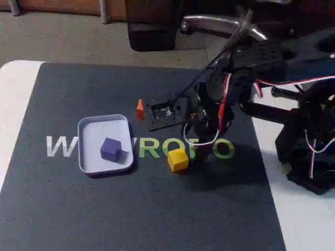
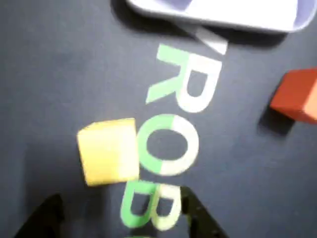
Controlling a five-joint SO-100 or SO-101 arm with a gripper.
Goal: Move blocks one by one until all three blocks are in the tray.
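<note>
The pale tray (image 1: 93,134) lies on the left of the dark mat with the purple block (image 1: 110,149) inside it. To its right, the yellow block (image 1: 178,159) rests on the mat's lettering. The orange block (image 1: 140,110) sits farther back, partly hidden behind my gripper (image 1: 159,116), which hovers low between the orange and yellow blocks. In the wrist view my gripper (image 2: 120,198) is open and holds nothing. There the yellow block (image 2: 109,151) lies just ahead on the left, the orange block (image 2: 297,94) at the right edge, and the tray (image 2: 223,12) along the top.
The arm and its base (image 1: 309,141) take up the right side, with loose wires hanging from them. The dark mat (image 1: 131,214) carries pale and green lettering. A white table edge (image 1: 13,99) shows at the left. Dark furniture (image 1: 152,26) stands behind the mat.
</note>
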